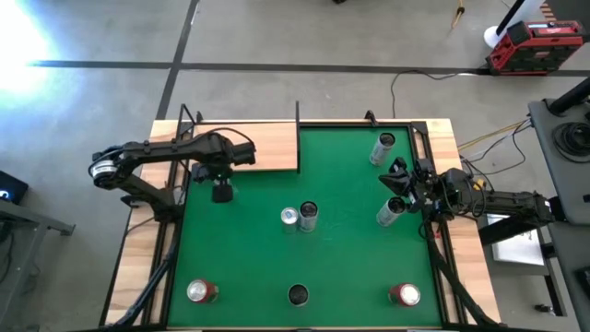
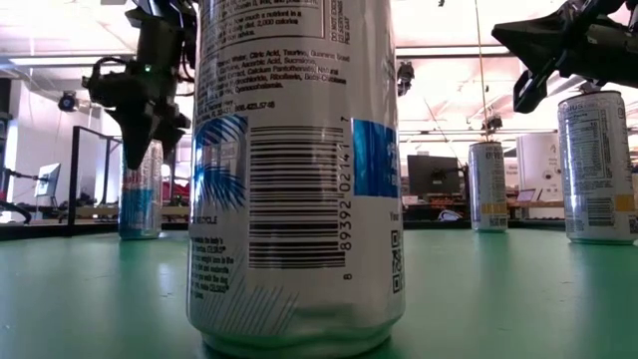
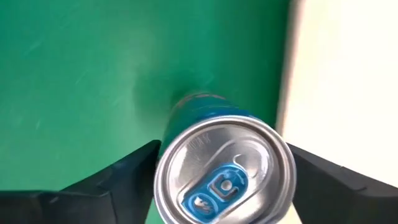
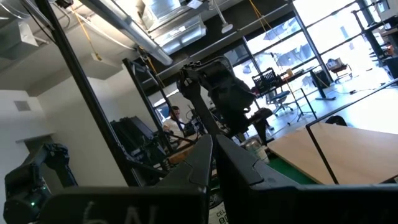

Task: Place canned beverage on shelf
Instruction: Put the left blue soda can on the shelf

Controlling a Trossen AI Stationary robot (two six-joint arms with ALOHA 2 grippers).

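A blue can with a silver top [image 3: 224, 180] stands upright on the green mat [image 1: 350, 267], just beside the near edge of the shelf [image 1: 249, 148], a light-wood board with black rods at the far left. My left gripper [image 1: 221, 192] points straight down over the can, open, with one finger on each side of its upper part [image 2: 140, 160]. In the high view the gripper hides the can. My right gripper [image 1: 401, 180] waits shut at the table's right edge, raised and holding nothing. My left gripper comes from above with a finger [image 3: 124, 177] on each side of the can's upper wall. The can's rim [image 3: 158, 168] covers the inner faces of the fingers, so I cannot tell whether they touch it. The can stands on its base on the mat.
Several other cans stand on the mat: two at the middle [image 1: 299, 216], two near the right arm [image 1: 383, 148], and three along the near edge [image 1: 298, 295], one of which fills the low view [image 2: 299, 170]. Black frame rods [image 1: 297, 120] rise at the shelf's edges.
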